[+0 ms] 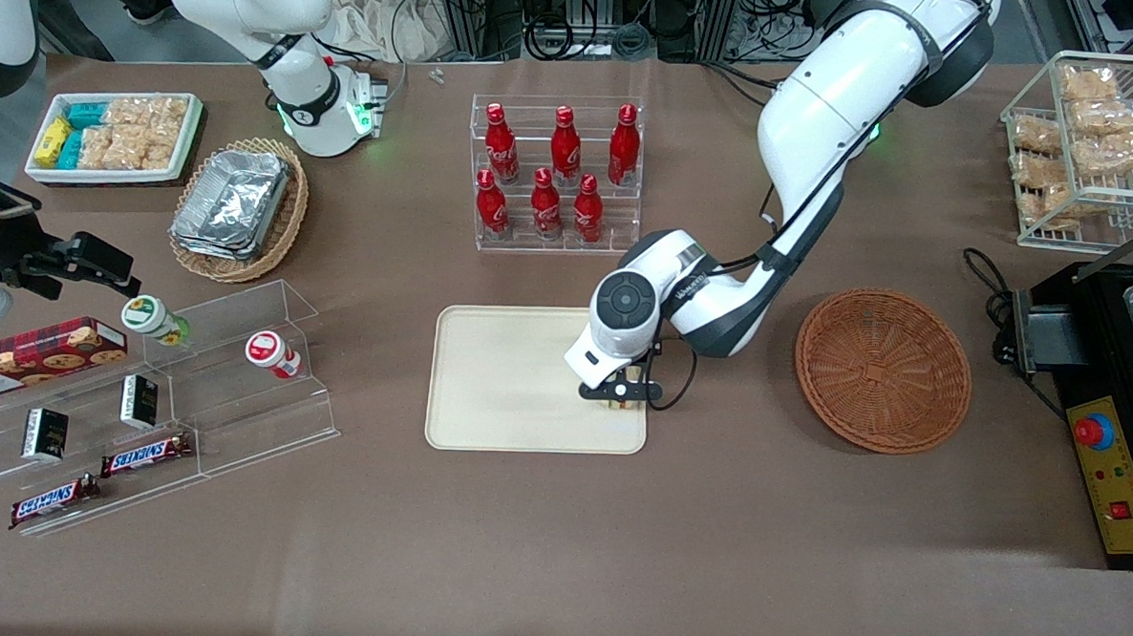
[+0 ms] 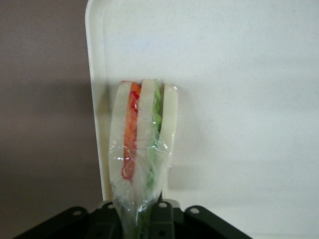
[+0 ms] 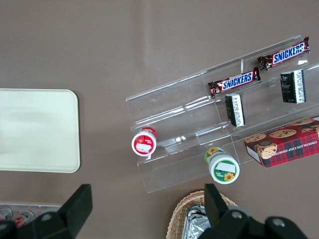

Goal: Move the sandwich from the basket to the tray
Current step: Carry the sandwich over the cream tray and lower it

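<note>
Over the tray (image 1: 506,382), near its edge toward the working arm's end, I have the gripper (image 1: 622,394) low; its fingers (image 2: 107,211) pinch the wrapped sandwich (image 2: 144,159); the basket (image 1: 883,370) sits well apart from the gripper, with nothing in it.

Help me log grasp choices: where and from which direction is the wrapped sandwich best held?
Across its flat bread faces, from above. The sandwich stands on edge over the tray, layers vertical, so the pincer squeezes bread rather than filling. It appears shut on it that way now.
</note>
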`<act>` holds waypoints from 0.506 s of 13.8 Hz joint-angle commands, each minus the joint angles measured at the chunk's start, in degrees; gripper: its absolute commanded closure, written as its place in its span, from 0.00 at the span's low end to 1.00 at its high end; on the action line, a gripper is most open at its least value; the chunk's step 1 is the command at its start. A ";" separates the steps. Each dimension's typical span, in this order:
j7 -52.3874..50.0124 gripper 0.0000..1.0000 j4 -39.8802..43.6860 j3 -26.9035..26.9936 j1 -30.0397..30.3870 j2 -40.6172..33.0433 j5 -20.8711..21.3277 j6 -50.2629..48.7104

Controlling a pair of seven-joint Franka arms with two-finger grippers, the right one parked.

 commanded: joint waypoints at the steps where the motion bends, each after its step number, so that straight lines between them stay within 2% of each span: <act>1: -2.43 0.00 1.65 1.21 -1.00 0.98 2.41 0.27; 3: -2.87 0.00 1.57 1.21 -0.91 -2.08 2.41 -0.95; 7: -2.25 0.00 1.57 1.12 0.75 -12.87 1.27 -12.46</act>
